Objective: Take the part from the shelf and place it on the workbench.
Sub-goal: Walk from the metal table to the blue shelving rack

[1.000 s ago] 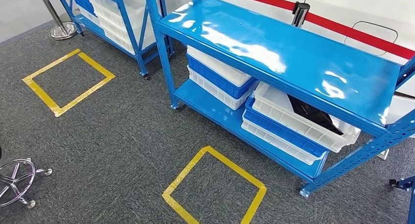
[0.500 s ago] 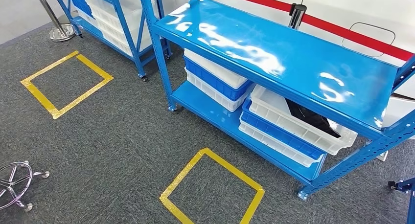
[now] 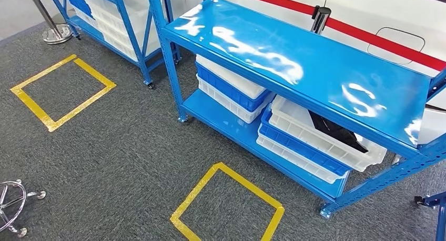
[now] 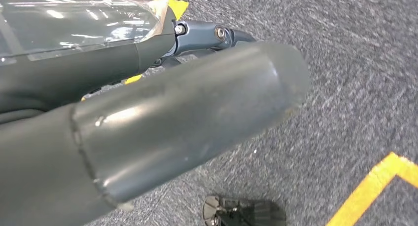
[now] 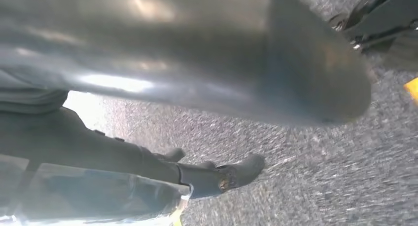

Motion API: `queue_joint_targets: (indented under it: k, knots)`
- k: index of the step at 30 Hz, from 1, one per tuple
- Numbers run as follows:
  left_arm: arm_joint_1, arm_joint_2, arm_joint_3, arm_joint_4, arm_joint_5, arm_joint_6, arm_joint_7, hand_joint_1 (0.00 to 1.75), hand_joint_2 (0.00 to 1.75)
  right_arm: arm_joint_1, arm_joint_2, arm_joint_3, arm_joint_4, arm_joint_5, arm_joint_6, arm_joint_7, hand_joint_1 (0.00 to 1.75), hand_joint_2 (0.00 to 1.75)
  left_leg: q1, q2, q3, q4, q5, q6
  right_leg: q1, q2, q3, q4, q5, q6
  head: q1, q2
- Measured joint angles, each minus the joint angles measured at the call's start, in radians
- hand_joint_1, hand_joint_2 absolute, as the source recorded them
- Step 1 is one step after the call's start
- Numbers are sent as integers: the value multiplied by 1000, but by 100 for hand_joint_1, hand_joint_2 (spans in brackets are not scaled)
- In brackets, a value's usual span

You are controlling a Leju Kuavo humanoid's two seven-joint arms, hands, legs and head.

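black part point(image 3: 335, 131) half hidden in white bin point(image 3: 321, 137) under shelf top point(image 3: 310, 67).

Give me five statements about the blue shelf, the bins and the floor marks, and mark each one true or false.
1. The black part lies in a white bin on the lower level of the blue shelf. True.
2. The shelf's top surface carries a stack of bins. False: it is bare and glossy; the bins sit on the lower level.
3. A yellow tape square is marked on the carpet in front of the shelf. True.
4. The floor is bare white tile. False: it is dark grey carpet.
5. Each stack on the lower level has a blue bin between white ones. True.
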Motion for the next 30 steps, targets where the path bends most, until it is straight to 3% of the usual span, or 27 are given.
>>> queue_joint_targets:
  k: [2,4,5,6,8,10,12,15,17,19,20,21,22,24,25,26,30]
  knots:
    - [-1,0,0,0,1,0,-1,0,0,0,1,0,0,0,-1,-2,0,0,0,3,13,-9,-4,14,-1,-2,-53,103,-39,-6,1,0]
    - [-1,0,0,0,2,0,-1,0,0,2,1,0,0,0,-1,-2,0,0,-3,4,23,-9,-14,23,-1,-2,-141,238,-77,-9,1,0]
    - [0,0,0,0,2,0,-1,0,0,4,1,0,0,0,-1,-2,0,0,-4,3,29,-9,-20,25,-1,-2,-170,271,-76,-4,1,0]
    - [0,0,0,0,2,-1,-1,0,0,6,1,0,0,0,-1,-2,0,0,-5,0,37,-8,-27,24,-1,-2,-181,267,-57,4,1,0]
    - [1,-1,0,0,2,-1,-1,0,0,10,0,0,0,0,-1,-2,0,0,-5,-3,56,-8,-41,19,-1,-4,-147,148,20,21,2,0]
    - [1,-1,1,0,2,-1,-1,0,0,9,-1,0,0,0,-1,-2,0,0,-10,-3,70,-6,-58,8,2,-9,-106,35,79,19,4,0]
    - [0,-1,1,0,2,-1,-1,0,0,7,-1,0,0,0,-1,-2,0,0,-12,-2,75,-7,-69,-2,8,-10,-94,7,89,1,4,0]
    - [-1,-1,1,0,2,-1,-1,0,0,7,0,0,-1,0,-1,-2,0,0,-6,-1,74,10,-84,-19,2,-6,-82,-1,85,-20,2,0]
    - [-1,-1,0,0,2,-2,-1,0,0,8,0,0,-1,0,-2,-2,0,0,-1,-1,28,104,-125,-29,-4,-6,-68,-6,79,-33,0,0]
    - [0,-1,0,0,2,-3,-1,0,0,6,-1,0,-1,0,-3,-2,0,0,4,-1,-56,238,-168,-36,-2,-6,-58,-6,69,-44,-1,0]
    - [1,-1,0,0,2,-4,-1,0,0,6,-1,0,-1,0,-3,-2,0,0,6,-1,-90,279,-169,-39,-1,-5,-52,-6,64,-46,-1,0]
    - [2,-1,0,0,2,-4,-1,0,0,6,-1,1,-1,0,-3,-2,0,0,9,-1,-109,284,-148,-42,-1,-3,-44,-6,58,-46,-1,0]
    - [2,-1,1,0,2,-5,-1,0,0,7,0,1,-1,0,-3,-2,0,0,11,-1,-108,252,-109,-43,-1,-1,-33,-6,51,-44,-1,0]
    - [2,-1,1,0,3,-6,-1,0,0,8,0,3,-1,1,-3,-2,0,0,14,-1,-70,128,-19,-41,-1,1,-15,-6,34,-35,-2,0]
    - [2,-1,1,0,3,-6,-1,0,0,6,0,5,-1,1,-3,-2,0,0,12,-2,-50,76,3,-38,1,2,-11,-6,26,-30,-2,0]
    - [1,-1,1,0,3,-6,-1,0,0,4,0,6,-1,2,-3,-2,0,0,10,-2,-38,44,12,-33,4,3,-9,-7,20,-24,-2,0]
    - [1,-1,1,0,3,-6,-1,0,0,0,1,10,-1,1,-3,-2,0,0,2,-4,-20,15,5,-6,5,1,-4,-3,3,-1,0,0]
